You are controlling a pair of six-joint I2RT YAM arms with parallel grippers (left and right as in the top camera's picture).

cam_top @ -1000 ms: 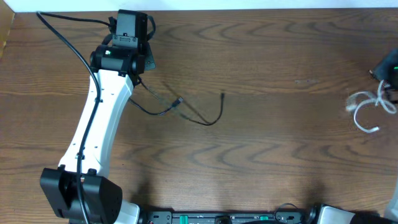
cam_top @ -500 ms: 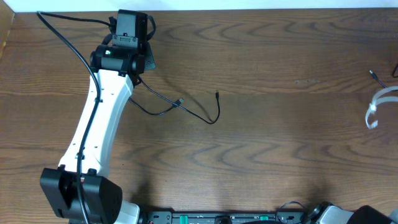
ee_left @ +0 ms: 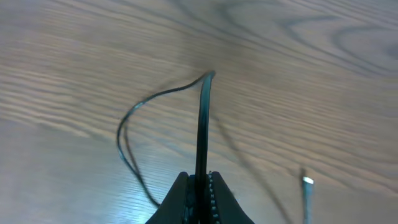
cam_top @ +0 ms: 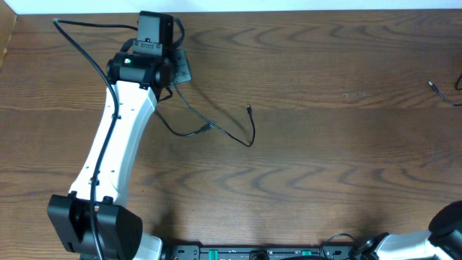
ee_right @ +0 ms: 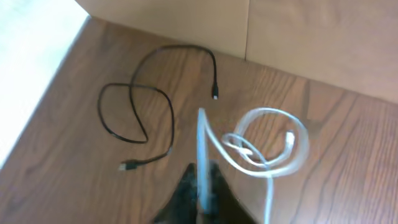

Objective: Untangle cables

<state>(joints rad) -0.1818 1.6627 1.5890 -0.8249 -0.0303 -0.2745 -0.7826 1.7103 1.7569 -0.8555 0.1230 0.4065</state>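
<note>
My left gripper (cam_top: 173, 72) is shut on the black cable (cam_top: 238, 136) at the table's back left. The cable trails right across the wood in an open curve, with one plug end (cam_top: 249, 109) free. In the left wrist view the jaws (ee_left: 200, 182) pinch the black cable (ee_left: 203, 118), which rises and bends into a loop on the left. My right gripper (ee_right: 203, 183) is shut on the white cable (ee_right: 273, 146), which hangs in coiled loops above the table. The right gripper and the white cable are outside the overhead view. The two cables are apart.
Another thin black cord (ee_right: 134, 106) lies looped on the wood under the right gripper, and its plug end (cam_top: 433, 85) shows at the overhead view's right edge. A beige panel (ee_right: 311, 31) borders the table there. The right arm's base (cam_top: 451, 217) sits at the bottom right.
The right gripper has carried the white cable off the right edge of the overhead view. The left gripper has shifted slightly, dragging the black cable's free end up a little.
</note>
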